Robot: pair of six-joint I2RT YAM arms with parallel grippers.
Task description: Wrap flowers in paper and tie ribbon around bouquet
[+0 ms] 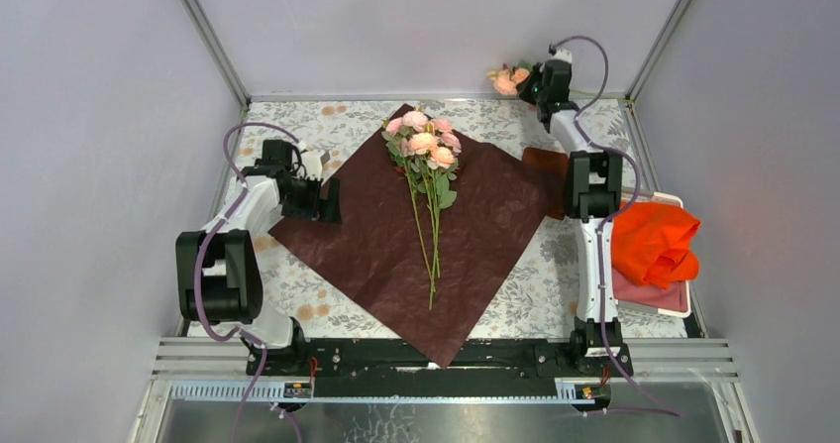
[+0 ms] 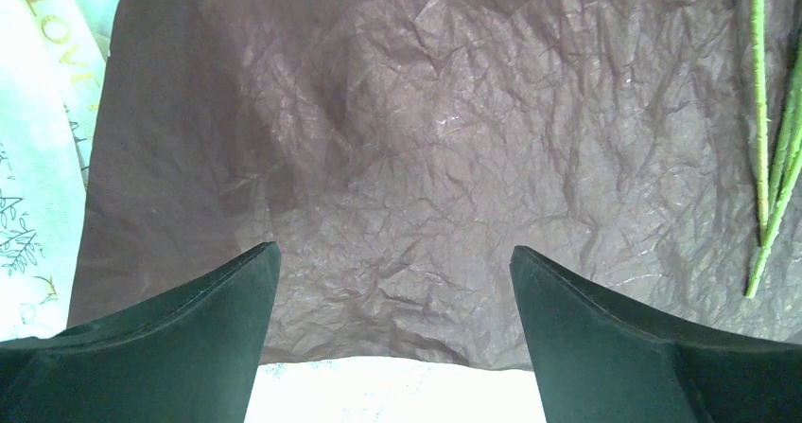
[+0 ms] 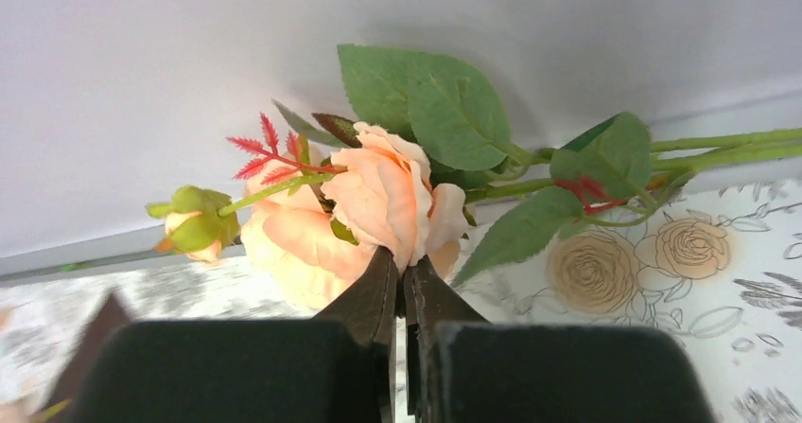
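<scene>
The flowers (image 1: 426, 151) lie bunched on the middle of the paper (image 1: 495, 215), heads toward the back wall, stems pointing at the arms. The paper is spread flat as a diamond, dark maroon side up.

The left wrist view adds its crumpled texture (image 2: 407, 158) and three green stem ends (image 2: 761, 111) at the right edge. The left gripper (image 2: 392, 253) hovers over the sheet's left corner, jaws spread wide and empty.

One peach rose (image 1: 507, 78) sits apart against the back wall, right of the middle. Only the right wrist view shows it closely: the right gripper (image 3: 402, 272) is clenched tight, tips against the rose's (image 3: 378, 196) lower petals. Whether a petal is pinched, I cannot tell. A green bud (image 3: 194, 217) hangs beside it.

From above, an orange cloth (image 1: 654, 240) sits on a tray (image 1: 683, 304) at right.
</scene>
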